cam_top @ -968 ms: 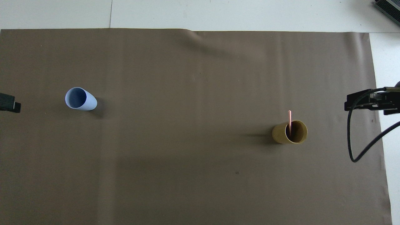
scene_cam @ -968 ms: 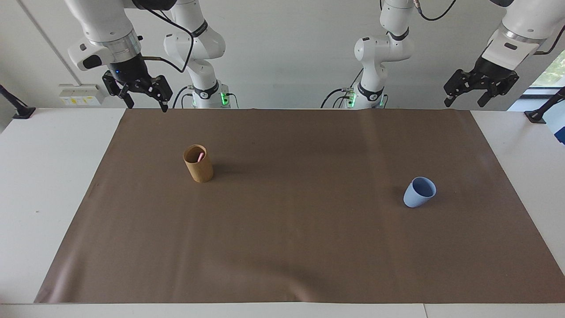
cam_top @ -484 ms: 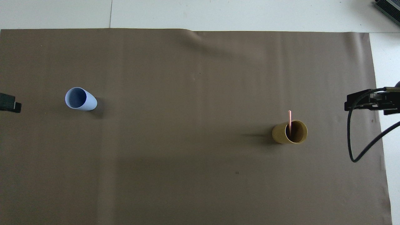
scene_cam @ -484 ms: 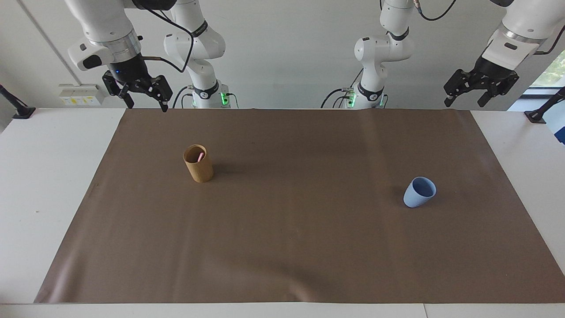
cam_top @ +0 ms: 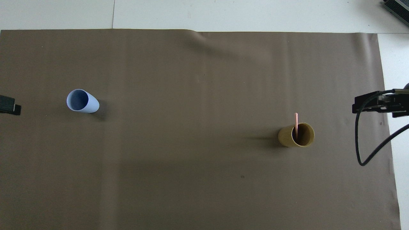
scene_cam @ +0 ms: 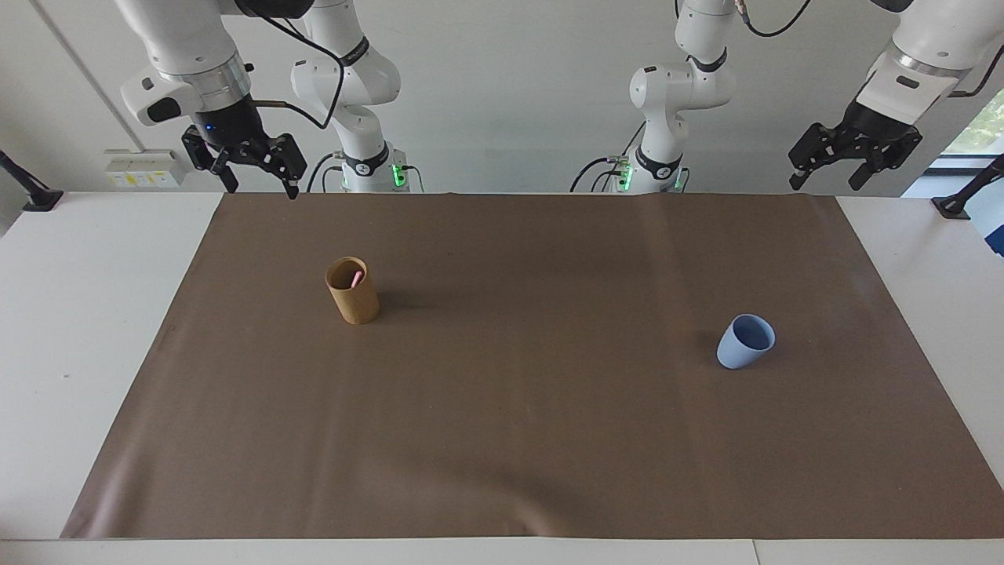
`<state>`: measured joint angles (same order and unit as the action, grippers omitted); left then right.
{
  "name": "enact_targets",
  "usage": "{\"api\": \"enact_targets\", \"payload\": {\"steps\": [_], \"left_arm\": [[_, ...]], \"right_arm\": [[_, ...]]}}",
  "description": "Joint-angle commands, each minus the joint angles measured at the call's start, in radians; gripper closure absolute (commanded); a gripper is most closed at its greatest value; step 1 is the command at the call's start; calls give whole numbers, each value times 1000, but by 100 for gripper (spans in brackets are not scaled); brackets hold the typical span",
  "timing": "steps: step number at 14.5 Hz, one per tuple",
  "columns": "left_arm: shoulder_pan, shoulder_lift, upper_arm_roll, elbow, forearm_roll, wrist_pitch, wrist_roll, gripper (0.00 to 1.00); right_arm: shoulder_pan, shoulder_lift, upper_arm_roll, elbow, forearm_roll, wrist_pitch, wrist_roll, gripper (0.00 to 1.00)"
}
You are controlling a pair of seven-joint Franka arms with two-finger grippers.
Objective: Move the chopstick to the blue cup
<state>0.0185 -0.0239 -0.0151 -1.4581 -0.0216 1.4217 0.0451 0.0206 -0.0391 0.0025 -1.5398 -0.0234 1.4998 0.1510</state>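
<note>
At the robots' end of the tabletop [scene_cam: 94,314], both arms wait raised: right tool [scene_cam: 255,169] fingers spread, empty; left tool [scene_cam: 831,169] fingers spread, empty.

Brown mat [scene_cam: 502,439]: covers most of the tabletop, both cups on it.

Tan cup [scene_cam: 352,291]: upright, toward the right arm's end. Holds one chopstick [cam_top: 296,123], leaning on the rim, tip sticking out, probably so a tool can pinch it from above.

Blue cup [scene_cam: 744,341]: upright, empty, toward the left arm's end, well apart from the tan cup, slightly farther from the robots. Transfer not yet begun.
</note>
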Motion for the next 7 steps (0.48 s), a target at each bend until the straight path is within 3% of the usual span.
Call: {"api": "enact_targets", "payload": {"steps": [1, 7], "left_arm": [[12, -21, -5, -24, -4, 6, 1, 0], [4, -21, -5, -24, -4, 9, -5, 0]], "right_arm": [[-18, -22, 11, -26, 2, 17, -15, 0], [-18, -22, 11, -26, 2, 17, -15, 0]]}}
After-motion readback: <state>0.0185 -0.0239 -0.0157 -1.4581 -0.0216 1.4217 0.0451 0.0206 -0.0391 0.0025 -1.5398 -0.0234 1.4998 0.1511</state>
